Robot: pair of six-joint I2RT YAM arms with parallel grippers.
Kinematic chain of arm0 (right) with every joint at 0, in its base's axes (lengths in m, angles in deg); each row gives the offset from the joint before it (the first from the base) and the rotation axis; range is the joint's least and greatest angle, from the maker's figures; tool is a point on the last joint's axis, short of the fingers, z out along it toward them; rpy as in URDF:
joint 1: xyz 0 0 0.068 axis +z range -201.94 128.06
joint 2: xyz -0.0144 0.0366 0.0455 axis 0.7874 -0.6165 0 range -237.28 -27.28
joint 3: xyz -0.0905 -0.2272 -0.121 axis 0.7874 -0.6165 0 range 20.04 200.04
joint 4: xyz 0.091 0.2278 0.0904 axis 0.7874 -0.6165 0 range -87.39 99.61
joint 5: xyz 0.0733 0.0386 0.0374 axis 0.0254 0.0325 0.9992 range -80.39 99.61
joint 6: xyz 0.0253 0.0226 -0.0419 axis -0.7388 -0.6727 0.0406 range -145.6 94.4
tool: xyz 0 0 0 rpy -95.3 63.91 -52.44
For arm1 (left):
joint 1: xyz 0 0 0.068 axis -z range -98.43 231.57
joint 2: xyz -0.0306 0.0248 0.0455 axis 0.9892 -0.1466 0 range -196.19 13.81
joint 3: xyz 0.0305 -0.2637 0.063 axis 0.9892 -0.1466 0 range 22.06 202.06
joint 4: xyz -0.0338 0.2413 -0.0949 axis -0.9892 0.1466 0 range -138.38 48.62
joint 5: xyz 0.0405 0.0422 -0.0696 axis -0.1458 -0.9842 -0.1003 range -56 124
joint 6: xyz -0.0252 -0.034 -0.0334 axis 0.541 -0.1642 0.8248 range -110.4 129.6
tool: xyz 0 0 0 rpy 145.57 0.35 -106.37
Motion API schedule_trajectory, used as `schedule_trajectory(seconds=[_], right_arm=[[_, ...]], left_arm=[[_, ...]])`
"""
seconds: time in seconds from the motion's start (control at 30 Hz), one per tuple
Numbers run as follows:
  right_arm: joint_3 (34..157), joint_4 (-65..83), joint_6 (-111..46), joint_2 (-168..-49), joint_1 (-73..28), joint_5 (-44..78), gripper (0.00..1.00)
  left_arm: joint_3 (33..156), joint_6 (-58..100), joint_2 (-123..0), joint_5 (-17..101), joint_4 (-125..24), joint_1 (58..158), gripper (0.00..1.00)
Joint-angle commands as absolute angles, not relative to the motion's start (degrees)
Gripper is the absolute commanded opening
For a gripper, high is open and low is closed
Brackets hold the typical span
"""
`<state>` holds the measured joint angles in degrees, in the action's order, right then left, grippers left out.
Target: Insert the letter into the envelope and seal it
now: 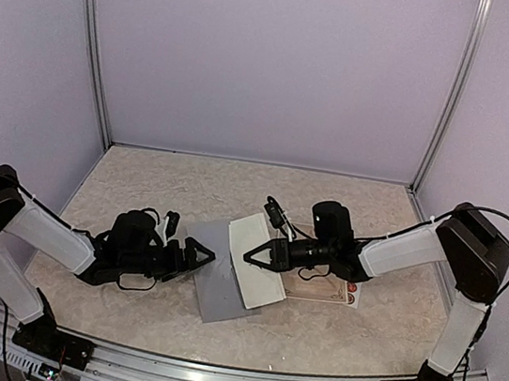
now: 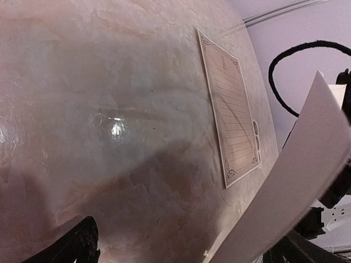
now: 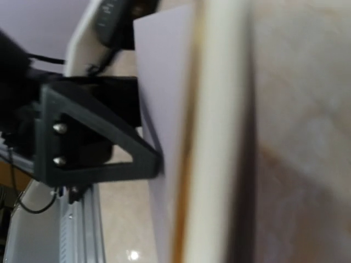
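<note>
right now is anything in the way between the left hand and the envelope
Nothing visible. The left hand is open right at the left edge of the envelope, with no object between them. The right hand is shut on the white sheet over the envelope's other side, out of that path.

Cream sheet runs top to bottom through mid-frame, near edge-on and blurred. Grey-blue envelope sits right against its left side, top corner in frame. Black triangular finger with two screws comes in from the left, tip touching the envelope's face; can't tell whose finger it is. White arm link behind it. Marbled table on the right, metal rail bottom left.
</note>
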<state>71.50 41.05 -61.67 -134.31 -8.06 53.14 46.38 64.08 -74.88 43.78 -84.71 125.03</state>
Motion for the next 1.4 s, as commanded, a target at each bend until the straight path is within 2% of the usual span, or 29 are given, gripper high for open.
schedule_trajectory(seconds=[0.0, 0.07, 0.13, 0.17, 0.3, 0.37, 0.67, 0.8, 1.13, 1.37], right_arm=[[70.0, 46.3, -60.6, -132.5, -7.7, 56.7, 0.0], [69.7, 46.8, -60.6, -132.2, -7.7, 57.1, 0.0], [69.6, 46.8, -60.5, -132.1, -7.8, 57.2, 0.0], [69.5, 46.8, -60.4, -131.9, -7.8, 57.1, 0.0], [69.2, 45.9, -60.0, -131.3, -7.9, 56.4, 0.0], [69.2, 44.5, -59.1, -129.9, -8.0, 56.0, 0.0], [72.3, 28.3, -49.0, -120.5, -8.1, 52.0, 0.0], [73.6, 22.8, -46.1, -117.3, -8.0, 48.7, 0.0], [72.6, 23.9, -48.8, -113.5, -6.6, 44.6, 0.0], [71.7, 29.2, -52.1, -114.8, -6.0, 48.2, 0.0]], left_arm=[[43.9, 61.5, -72.9, 49.5, -94.2, 124.7, 0.94], [43.5, 61.5, -73.1, 52.1, -97.8, 124.6, 0.83], [43.3, 61.8, -73.7, 54.3, -100.9, 124.5, 0.65], [43.1, 61.9, -74.3, 55.2, -102.4, 124.5, 0.6], [42.4, 62.1, -75.4, 58.6, -108.2, 124.7, 0.14], [41.9, 62.2, -75.7, 60.5, -111.1, 124.8, 0.0], [44.7, 61.8, -72.2, 69.2, -112.5, 125.1, 0.0], [45.9, 62.2, -69.7, 68.7, -110.6, 125.3, 0.0], [46.5, 65.0, -66.6, 65.4, -113.3, 126.8, 0.0], [47.4, 65.5, -67.0, 65.3, -114.7, 127.9, 0.0]])
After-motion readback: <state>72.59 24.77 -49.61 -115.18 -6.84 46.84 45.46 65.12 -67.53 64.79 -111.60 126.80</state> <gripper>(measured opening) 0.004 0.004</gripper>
